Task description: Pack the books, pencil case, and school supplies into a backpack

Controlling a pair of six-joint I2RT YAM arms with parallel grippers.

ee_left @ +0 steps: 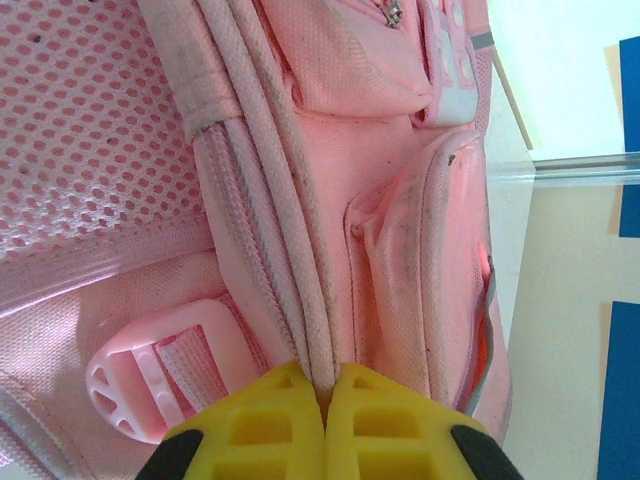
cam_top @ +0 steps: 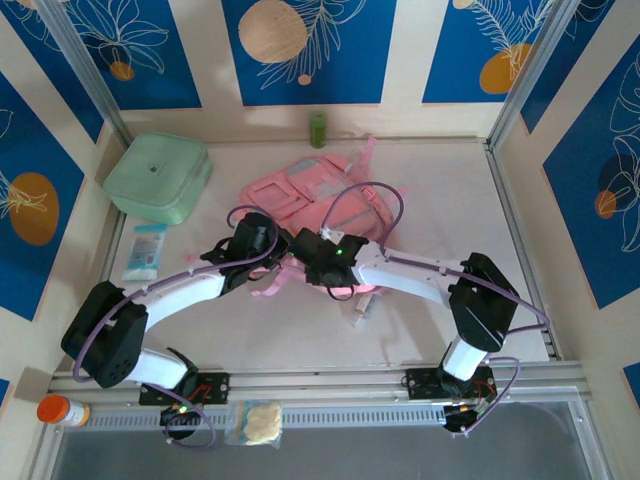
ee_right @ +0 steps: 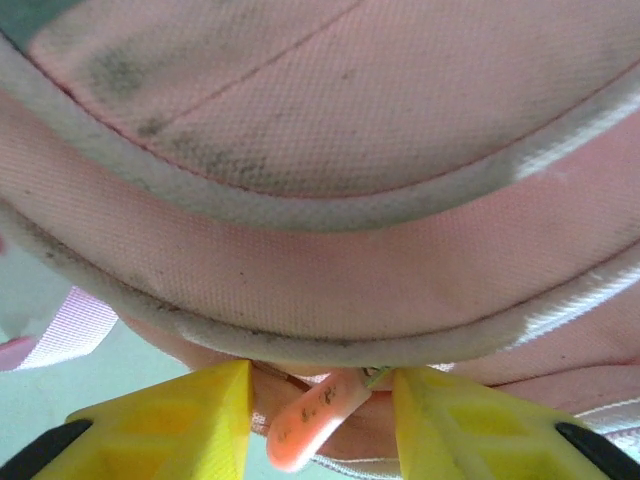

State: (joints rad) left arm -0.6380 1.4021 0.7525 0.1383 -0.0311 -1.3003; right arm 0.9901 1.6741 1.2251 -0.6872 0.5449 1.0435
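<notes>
The pink backpack (cam_top: 330, 195) lies flat in the middle of the table. My left gripper (cam_top: 283, 243) is at its near edge, shut on a pale piped seam (ee_left: 300, 290) of the backpack, beside a pink strap buckle (ee_left: 150, 375). My right gripper (cam_top: 303, 247) faces it from the right. In the right wrist view its yellow fingers (ee_right: 180, 410) stand apart under the backpack's rim, and an orange-pink zip pull (ee_right: 315, 420) hangs loose between them. Two school supplies lie loose: a white and light-blue packet (cam_top: 146, 250) and a small clear-grey piece (cam_top: 362, 310). The books and pencil case are out of view.
A mint-green lidded box (cam_top: 158, 178) sits at the back left and a small green bottle (cam_top: 318, 128) stands by the back wall. On the near rail are an orange-capped bottle (cam_top: 62, 410) and a clear bag (cam_top: 255, 422). Aluminium rails frame the table.
</notes>
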